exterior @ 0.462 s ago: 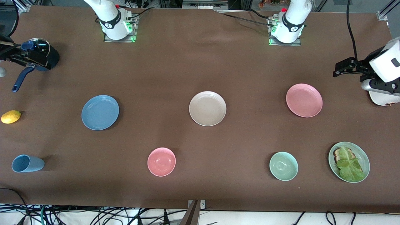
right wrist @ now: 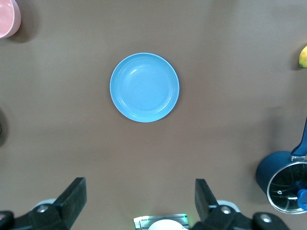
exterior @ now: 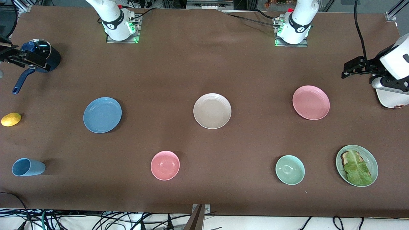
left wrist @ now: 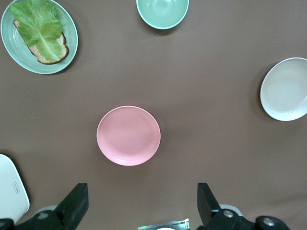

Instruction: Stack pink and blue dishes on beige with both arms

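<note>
Blue plate (right wrist: pixel 144 87) flat on brown surface (right wrist: pixel 225 143); right gripper (right wrist: pixel 139 196) fingers (right wrist: pixel 74 191) spread wide; dark blue pot (right wrist: pixel 283 184), lemon (right wrist: pixel 302 56), pink bowl (right wrist: pixel 8 17) at edges.

- The left gripper (exterior: pixel 344 71) shows at the table's left-arm edge; its arm is cut off by the picture's edge.
- The right gripper (exterior: pixel 6 57) is half out of view, overlapping a dark blue pot (exterior: pixel 44 59).
- A white device (exterior: pixel 391 95) is cropped.

White arms (exterior: pixel 110 14) (black cables)
</note>
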`<state>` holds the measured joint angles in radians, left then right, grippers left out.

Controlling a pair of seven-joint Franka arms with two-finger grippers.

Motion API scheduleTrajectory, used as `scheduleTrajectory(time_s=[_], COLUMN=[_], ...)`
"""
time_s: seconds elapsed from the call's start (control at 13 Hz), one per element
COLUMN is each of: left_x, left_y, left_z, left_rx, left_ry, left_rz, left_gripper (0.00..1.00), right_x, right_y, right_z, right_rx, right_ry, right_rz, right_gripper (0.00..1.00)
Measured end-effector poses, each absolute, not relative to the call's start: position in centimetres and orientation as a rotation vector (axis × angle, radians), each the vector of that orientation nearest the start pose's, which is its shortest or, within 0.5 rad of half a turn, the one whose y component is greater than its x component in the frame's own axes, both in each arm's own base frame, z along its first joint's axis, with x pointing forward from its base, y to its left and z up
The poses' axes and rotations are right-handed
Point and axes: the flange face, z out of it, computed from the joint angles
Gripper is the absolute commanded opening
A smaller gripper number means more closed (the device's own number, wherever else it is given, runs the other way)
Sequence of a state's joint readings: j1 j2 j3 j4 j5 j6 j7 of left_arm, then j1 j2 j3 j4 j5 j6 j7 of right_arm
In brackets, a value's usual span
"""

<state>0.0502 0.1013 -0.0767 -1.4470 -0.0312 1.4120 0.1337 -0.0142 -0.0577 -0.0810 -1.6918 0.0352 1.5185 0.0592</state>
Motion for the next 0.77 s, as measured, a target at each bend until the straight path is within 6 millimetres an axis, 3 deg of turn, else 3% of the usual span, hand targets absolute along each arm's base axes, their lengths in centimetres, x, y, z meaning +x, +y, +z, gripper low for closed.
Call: scheduleTrajectory(time_s=[0.77], left_x=[56.97], left_y=[-1.34], left_z=[60.67], left_rx=[-3.171], left_ry=[0.244], left_rz=[0.227], left_gripper=[1.0], right_x=[52.54], right_y=[-4.72], right_z=[59.46], right_rx=[-3.085], right_ry=[0.238], right_rz=[0.181], right_gripper=[1.0])
